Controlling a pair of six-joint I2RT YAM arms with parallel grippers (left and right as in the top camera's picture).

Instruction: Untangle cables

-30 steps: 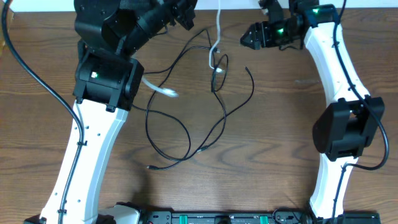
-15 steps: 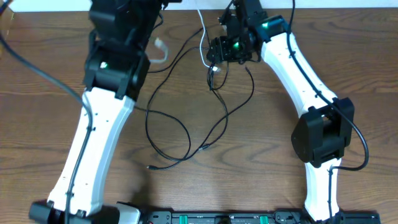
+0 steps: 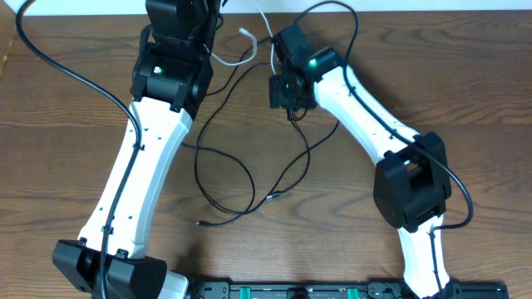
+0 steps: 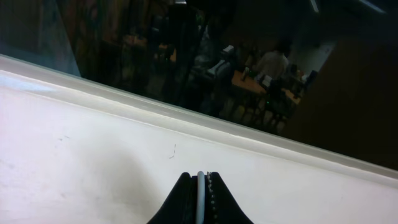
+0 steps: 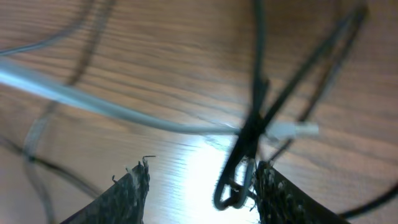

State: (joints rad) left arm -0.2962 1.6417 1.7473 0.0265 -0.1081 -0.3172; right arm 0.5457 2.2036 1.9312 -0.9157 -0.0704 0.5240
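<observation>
Across the table (image 3: 465, 124), left arm (image 3: 141, 158) outstretched, fingers (image 4: 179, 202) pinching white cable (image 4: 200, 198)

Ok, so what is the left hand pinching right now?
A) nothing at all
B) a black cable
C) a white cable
C: the left wrist view shows the white cable squeezed in the middle of the shut left hand.
</observation>
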